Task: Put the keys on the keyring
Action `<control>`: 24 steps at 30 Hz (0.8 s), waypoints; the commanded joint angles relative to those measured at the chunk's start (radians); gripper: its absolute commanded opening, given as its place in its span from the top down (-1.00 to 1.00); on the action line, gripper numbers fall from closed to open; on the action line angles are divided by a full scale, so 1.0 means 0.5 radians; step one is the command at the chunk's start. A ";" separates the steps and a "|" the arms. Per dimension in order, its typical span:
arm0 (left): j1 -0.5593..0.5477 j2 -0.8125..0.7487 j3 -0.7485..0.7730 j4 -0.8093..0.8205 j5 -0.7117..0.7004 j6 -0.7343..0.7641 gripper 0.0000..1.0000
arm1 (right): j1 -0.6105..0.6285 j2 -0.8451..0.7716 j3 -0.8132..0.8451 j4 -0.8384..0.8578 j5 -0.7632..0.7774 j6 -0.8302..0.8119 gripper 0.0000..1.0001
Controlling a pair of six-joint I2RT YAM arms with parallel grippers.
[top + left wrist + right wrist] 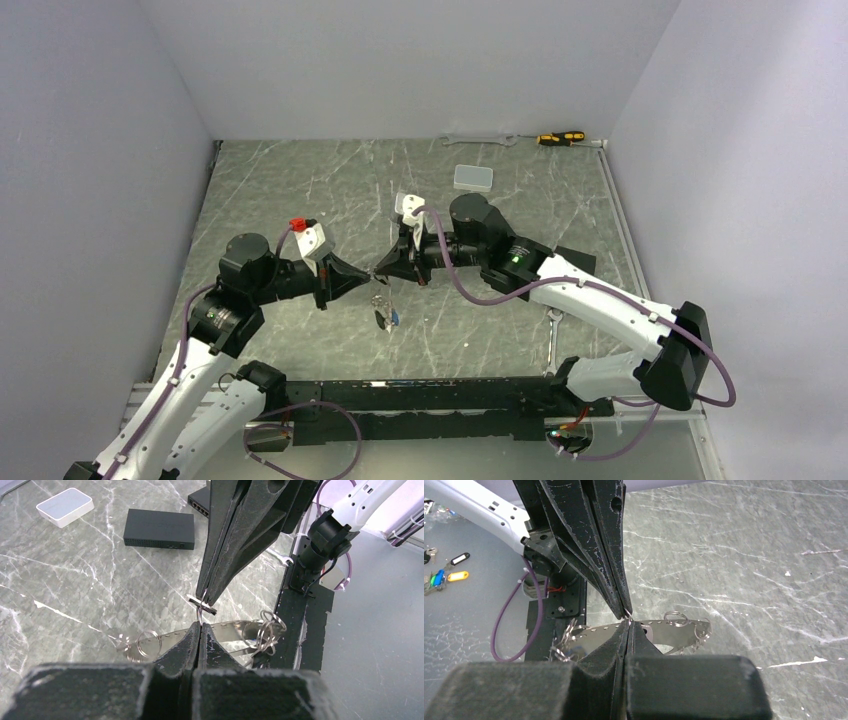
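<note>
Walls: plain pale lilac-grey panels, closing in three sides
Tabletop: grey-green marble-patterned slab, with white veins
Light: soft and even

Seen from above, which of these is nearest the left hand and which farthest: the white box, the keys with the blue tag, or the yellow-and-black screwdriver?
1. The keys, just beside the left hand, on the side toward the arms' bases.
2. The white box, farther back on the table and to the right.
3. The screwdriver, at the back wall, far right.
</note>
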 commanded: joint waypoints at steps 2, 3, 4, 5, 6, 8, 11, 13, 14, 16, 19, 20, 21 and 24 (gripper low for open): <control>0.004 -0.023 0.012 0.117 0.057 0.027 1.00 | 0.025 -0.011 0.073 0.110 -0.045 0.004 1.00; 0.004 -0.026 0.015 0.111 0.047 0.032 1.00 | 0.025 -0.025 0.059 0.124 -0.051 0.007 1.00; 0.003 -0.027 0.019 0.100 0.031 0.036 1.00 | 0.025 -0.041 0.045 0.137 -0.055 0.007 1.00; 0.003 -0.031 0.021 0.093 0.013 0.039 1.00 | 0.025 -0.052 0.031 0.149 -0.062 0.005 1.00; 0.004 -0.032 0.024 0.091 0.000 0.042 1.00 | 0.025 -0.063 0.021 0.155 -0.065 0.002 1.00; 0.006 -0.039 0.026 0.083 -0.027 0.043 1.00 | 0.025 -0.069 0.010 0.151 -0.073 -0.003 1.00; 0.005 -0.038 0.039 0.058 -0.069 0.049 1.00 | 0.025 -0.061 0.007 0.133 -0.072 -0.008 1.00; 0.004 -0.042 0.043 0.051 -0.086 0.049 1.00 | 0.023 -0.060 -0.002 0.135 -0.063 -0.008 1.00; 0.004 -0.044 0.041 0.051 -0.091 0.049 1.00 | 0.025 -0.060 -0.005 0.135 -0.059 -0.008 1.00; 0.006 -0.054 0.040 0.051 -0.101 0.049 1.00 | 0.025 -0.057 -0.019 0.132 -0.049 -0.018 1.00; 0.005 -0.064 0.037 0.054 -0.103 0.049 1.00 | 0.025 -0.034 -0.037 0.120 -0.029 -0.036 1.00; 0.005 -0.063 0.037 0.054 -0.100 0.049 1.00 | 0.025 -0.024 -0.037 0.112 -0.030 -0.043 1.00; 0.006 -0.062 0.037 0.052 -0.097 0.049 1.00 | 0.025 -0.015 -0.037 0.112 -0.030 -0.041 1.00; 0.004 -0.054 0.037 0.054 -0.087 0.049 1.00 | 0.025 -0.004 -0.037 0.127 -0.037 -0.033 1.00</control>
